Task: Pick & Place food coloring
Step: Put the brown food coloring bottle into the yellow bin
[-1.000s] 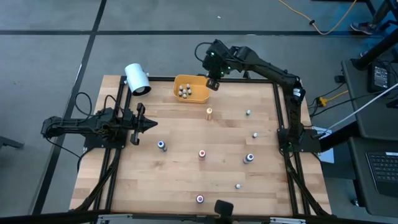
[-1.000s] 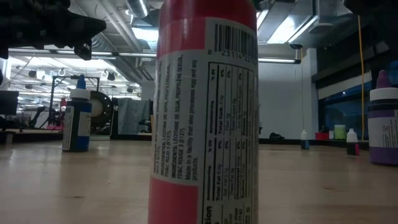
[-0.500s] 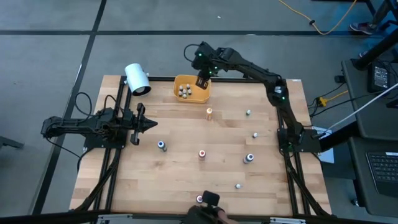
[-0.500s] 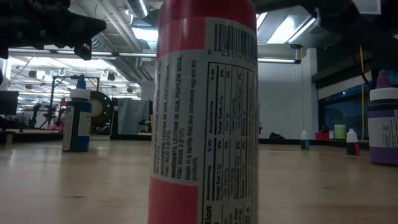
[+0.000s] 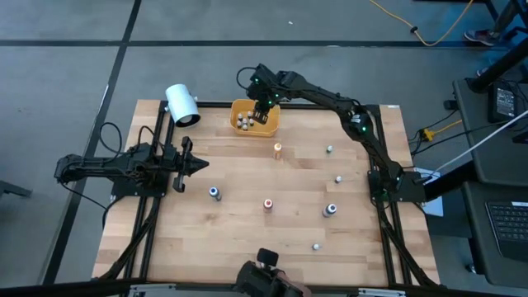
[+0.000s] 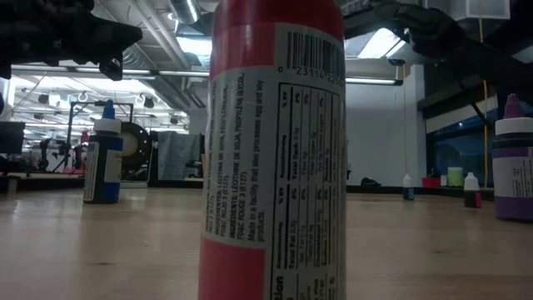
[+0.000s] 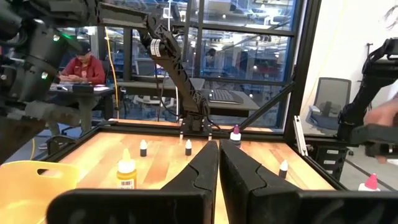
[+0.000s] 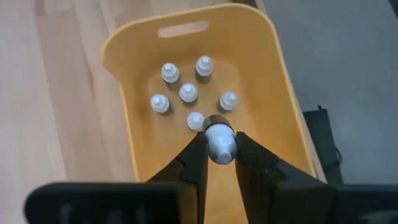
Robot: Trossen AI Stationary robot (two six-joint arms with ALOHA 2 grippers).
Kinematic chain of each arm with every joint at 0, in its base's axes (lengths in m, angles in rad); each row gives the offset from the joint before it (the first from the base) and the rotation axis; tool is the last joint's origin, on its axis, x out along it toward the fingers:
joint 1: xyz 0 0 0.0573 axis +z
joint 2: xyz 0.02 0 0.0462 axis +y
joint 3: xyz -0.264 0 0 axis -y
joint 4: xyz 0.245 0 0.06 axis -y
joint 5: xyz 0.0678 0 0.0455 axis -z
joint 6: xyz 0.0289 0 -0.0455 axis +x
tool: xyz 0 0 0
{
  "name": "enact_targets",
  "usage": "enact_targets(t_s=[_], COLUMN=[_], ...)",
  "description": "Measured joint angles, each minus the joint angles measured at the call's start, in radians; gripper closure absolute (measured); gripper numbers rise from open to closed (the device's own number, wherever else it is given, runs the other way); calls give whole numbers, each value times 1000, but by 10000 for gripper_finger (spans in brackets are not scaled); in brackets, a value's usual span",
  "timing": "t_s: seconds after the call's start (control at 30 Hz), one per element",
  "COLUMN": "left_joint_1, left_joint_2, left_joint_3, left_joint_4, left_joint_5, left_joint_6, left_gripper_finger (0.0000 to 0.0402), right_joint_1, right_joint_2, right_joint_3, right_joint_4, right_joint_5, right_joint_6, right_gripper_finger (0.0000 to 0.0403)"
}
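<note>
Your right gripper (image 8: 219, 152) hung over the yellow bin (image 8: 273, 93), clamped on a white-capped food coloring bottle (image 8: 219, 138) directly above six bottles (image 8: 188, 93) already inside. Released there, it risked landing on them and toppling some. Your left gripper (image 5: 200, 165) waited closed, empty, at the desk's (image 5: 247, 239) left edge.

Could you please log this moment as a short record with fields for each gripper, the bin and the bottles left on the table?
right gripper: above the yellow bin, shut on a white-capped bottle
left gripper: shut, waiting at the table's left side
bin contents: six bottles, standing upright
bottles on table: about seven scattered, among them an orange bottle near the bin and a red-capped bottle mid-table
</note>
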Motion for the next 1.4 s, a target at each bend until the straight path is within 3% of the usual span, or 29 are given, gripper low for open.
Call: enact_targets(t_s=[0.9,1.4], left_joint_1=[0,0], left_joint_2=[0,0], left_joint_3=[0,0], left_joint_4=[0,0], left_joint_5=[0,0], left_joint_6=[0,0], left_gripper_finger=[389,396], right_joint_1=[-13,13], right_joint_2=[-13,-99], right_joint_3=[37,-2], right_joint_4=[-55,-349], right_joint_5=[-33,-37], right_joint_6=[21,-108], right_gripper_finger=[328,332])
